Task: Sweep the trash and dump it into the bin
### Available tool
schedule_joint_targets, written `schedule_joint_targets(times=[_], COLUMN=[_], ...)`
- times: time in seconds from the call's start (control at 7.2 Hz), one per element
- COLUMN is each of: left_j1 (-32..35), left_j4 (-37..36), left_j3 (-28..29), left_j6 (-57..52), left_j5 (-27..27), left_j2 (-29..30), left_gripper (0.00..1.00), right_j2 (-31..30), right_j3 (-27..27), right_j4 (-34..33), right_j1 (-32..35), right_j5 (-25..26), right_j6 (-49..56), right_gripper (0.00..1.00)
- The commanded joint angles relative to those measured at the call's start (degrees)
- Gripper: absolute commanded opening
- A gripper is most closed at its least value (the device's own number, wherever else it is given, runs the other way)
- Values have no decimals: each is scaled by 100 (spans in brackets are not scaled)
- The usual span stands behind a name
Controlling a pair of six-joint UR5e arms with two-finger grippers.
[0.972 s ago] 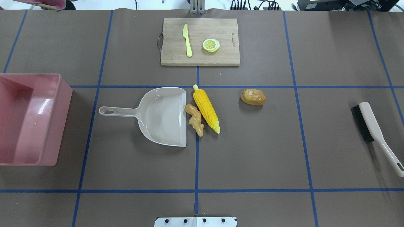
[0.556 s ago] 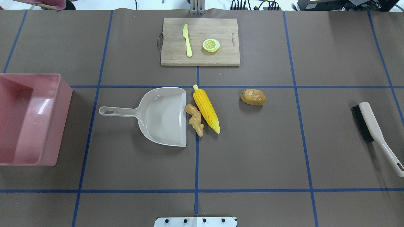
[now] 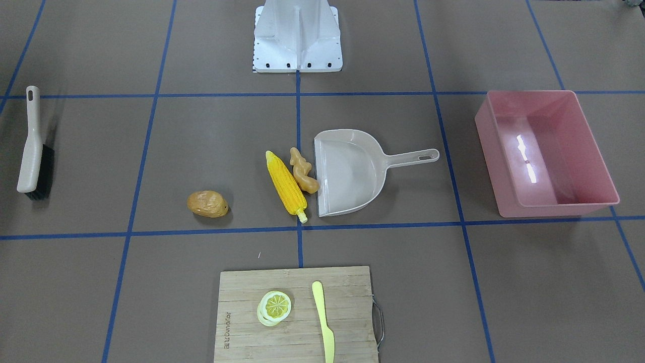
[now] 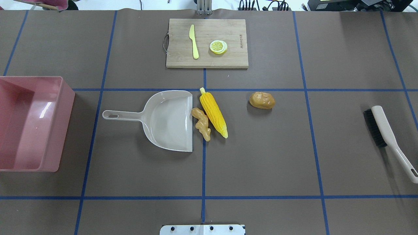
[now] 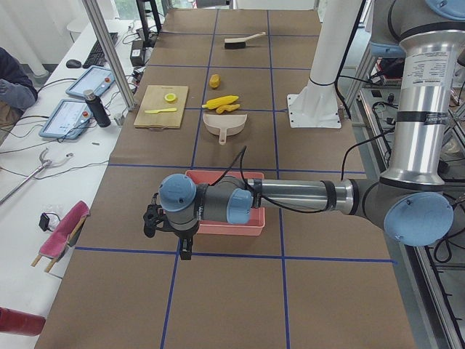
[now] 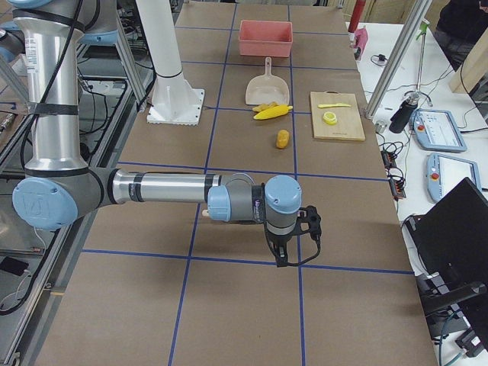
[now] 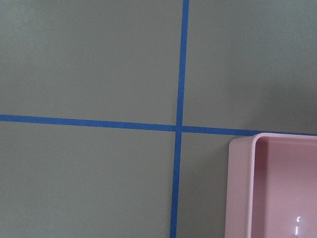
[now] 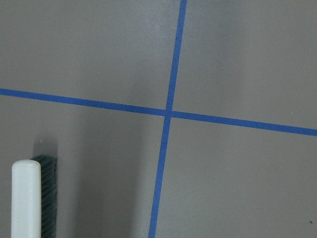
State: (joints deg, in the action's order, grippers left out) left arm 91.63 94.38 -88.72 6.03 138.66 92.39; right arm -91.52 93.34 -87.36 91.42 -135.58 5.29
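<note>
- Nothing had gone in yet. The corn cob (image 4: 213,112) and the ginger root (image 4: 201,124) lay side by side on the table at the open lip of the dustpan (image 4: 169,120), with the ginger right against that edge. Neither was inside the pan.
- The potato (image 4: 262,100) sat alone, well apart, on the corn's far side from the pan.
- The bin (image 4: 65,124) stood at the robot's left end of the table with none of the trash in it.
- The brush (image 4: 385,133) lay flat at the right end, with nobody holding it.
- The left gripper (image 5: 184,247) hung near the bin's corner and the right gripper (image 6: 280,255) near the brush. Only the side cameras caught them, so I could not tell whether the fingers were apart or together.
- By my reading, the whole job remained: take up the tools, sweep three pieces, dump.
</note>
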Motion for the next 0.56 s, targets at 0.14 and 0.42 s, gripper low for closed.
schedule_joint_targets(times=[0.14, 0.42], left_j1=[-22, -31], left_j4=[19, 19], left_j3=[-58, -66], left_j6=[-6, 3], left_j5=[3, 3], left_j2=[-45, -115], left_gripper=[98, 98], right_j2=[-33, -278], right_j3=[314, 571], right_j4=[9, 70], right_j1=[-36, -263], right_j5=[-57, -423], right_j6=[-193, -668], right_gripper=[100, 100])
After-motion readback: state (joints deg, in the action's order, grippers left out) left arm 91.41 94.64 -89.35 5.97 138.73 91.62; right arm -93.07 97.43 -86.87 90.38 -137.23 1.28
